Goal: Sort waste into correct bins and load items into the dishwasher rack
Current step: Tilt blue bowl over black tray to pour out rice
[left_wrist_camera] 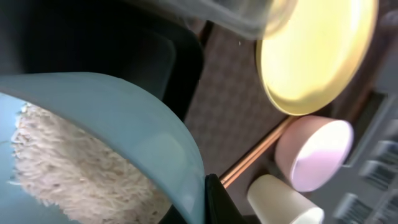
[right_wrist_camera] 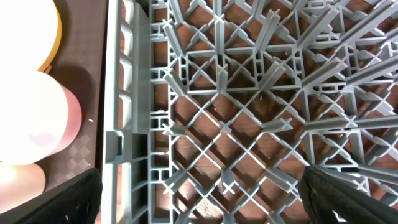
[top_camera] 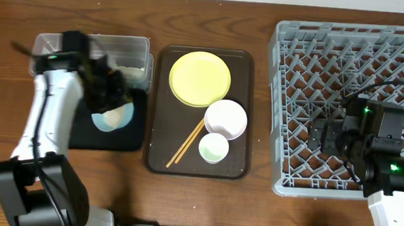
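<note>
My left gripper [top_camera: 109,99] is shut on the rim of the light blue bowl [top_camera: 114,115], which is tilted over the shallow black tray [top_camera: 132,140]. In the left wrist view the bowl [left_wrist_camera: 143,130] holds white rice grains [left_wrist_camera: 74,168], and one dark finger [left_wrist_camera: 219,202] presses its rim. The clear tub [top_camera: 57,44] sits just behind. My right gripper [top_camera: 323,136] hangs open over the grey dishwasher rack [top_camera: 313,57], with nothing between its fingers [right_wrist_camera: 74,199] above the lattice [right_wrist_camera: 249,112].
The dark brown serving tray [top_camera: 161,110] between bins and rack carries the yellow plate [top_camera: 199,79], white bowl [top_camera: 226,119], small pale cup [top_camera: 213,148] and two chopsticks [top_camera: 186,142]. The wooden table [top_camera: 195,13] surrounds everything.
</note>
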Controlling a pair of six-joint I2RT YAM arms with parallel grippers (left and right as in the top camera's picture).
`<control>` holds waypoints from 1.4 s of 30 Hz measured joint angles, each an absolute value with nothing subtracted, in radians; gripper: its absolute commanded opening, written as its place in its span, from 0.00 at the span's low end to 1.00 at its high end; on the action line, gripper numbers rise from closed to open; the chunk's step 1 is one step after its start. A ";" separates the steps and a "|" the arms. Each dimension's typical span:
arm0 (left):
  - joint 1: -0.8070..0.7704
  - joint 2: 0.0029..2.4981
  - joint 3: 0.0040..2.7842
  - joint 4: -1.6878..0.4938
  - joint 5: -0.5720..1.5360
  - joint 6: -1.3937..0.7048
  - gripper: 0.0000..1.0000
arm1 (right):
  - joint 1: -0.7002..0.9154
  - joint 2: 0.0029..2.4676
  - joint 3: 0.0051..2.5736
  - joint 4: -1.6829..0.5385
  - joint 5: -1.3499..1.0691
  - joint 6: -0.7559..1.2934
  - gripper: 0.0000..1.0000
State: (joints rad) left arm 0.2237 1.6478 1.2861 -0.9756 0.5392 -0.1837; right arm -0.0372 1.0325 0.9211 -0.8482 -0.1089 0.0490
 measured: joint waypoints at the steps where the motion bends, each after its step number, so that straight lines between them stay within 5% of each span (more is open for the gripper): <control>1: 0.252 1.649 1.281 -0.968 0.570 -0.169 0.06 | -0.037 1.032 0.921 -0.848 -0.109 0.049 0.99; 22: 0.622 1.900 1.251 -0.956 1.194 0.010 0.06 | -0.037 1.032 0.921 -0.848 -0.109 0.049 0.99; 42: 0.665 1.909 1.251 -1.022 1.533 0.026 0.06 | -0.037 1.032 0.921 -0.848 -0.109 0.049 0.99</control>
